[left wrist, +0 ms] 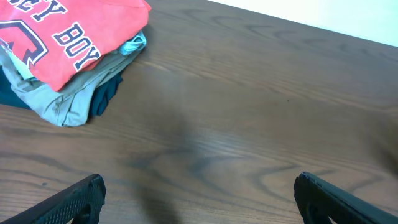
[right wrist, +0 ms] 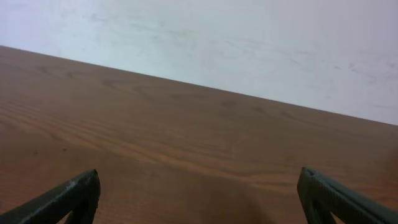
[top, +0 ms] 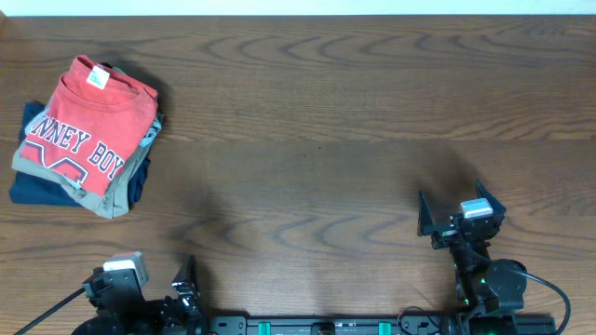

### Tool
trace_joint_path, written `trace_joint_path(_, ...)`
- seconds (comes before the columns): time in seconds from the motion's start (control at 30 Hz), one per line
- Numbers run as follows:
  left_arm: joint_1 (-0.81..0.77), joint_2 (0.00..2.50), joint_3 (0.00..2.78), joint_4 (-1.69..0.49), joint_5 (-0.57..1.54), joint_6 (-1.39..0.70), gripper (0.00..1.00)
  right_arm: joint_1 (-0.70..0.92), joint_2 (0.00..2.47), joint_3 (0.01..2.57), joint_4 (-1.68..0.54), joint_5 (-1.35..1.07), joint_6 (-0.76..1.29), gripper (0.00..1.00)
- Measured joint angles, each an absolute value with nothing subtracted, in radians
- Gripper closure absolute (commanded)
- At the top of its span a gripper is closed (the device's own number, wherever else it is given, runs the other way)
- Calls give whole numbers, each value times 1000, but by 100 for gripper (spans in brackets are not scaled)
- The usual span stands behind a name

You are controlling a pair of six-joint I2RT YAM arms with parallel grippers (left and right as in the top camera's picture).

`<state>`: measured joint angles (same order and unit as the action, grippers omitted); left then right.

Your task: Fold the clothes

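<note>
Lying folded on stacked garments point(left wrist: 62, 107), soft coral T-shirt point(top: 88, 126); left gripper point(left wrist: 199, 190), right gripper point(right wrist: 199, 190) wide.

Overhead camera: fixed high, looking straight down on the whole table point(top: 326, 140). Left wrist camera: raised well above the wood, angled obliquely toward the red T-shirt point(left wrist: 68, 43), also visible overhead at far left. Right wrist camera: low, facing across the tabletop to the wall point(right wrist: 249, 43).

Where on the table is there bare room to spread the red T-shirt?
The table is bare across its middle and right, from the pile to the right gripper, and in front of the left gripper. Only the left end is crowded: the T-shirt lies on that pile.
</note>
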<state>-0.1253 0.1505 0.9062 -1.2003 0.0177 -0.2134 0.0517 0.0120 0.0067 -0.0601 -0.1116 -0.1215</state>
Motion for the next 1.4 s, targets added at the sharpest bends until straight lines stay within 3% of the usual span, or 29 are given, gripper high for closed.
trace_joint_path(0.7,-98,149,891,-1157,-9,-213,2,52,12,7,-60,-112,-122,1)
trace_joint_path(1.07,-66,12,509,-788,-67,-212,2,52,12,7,-61,-111,-122,1)
trace_joint_path(1.4,-66,10,197,-223,-85,-212,2,52,12,7,-61,-111,-122,1)
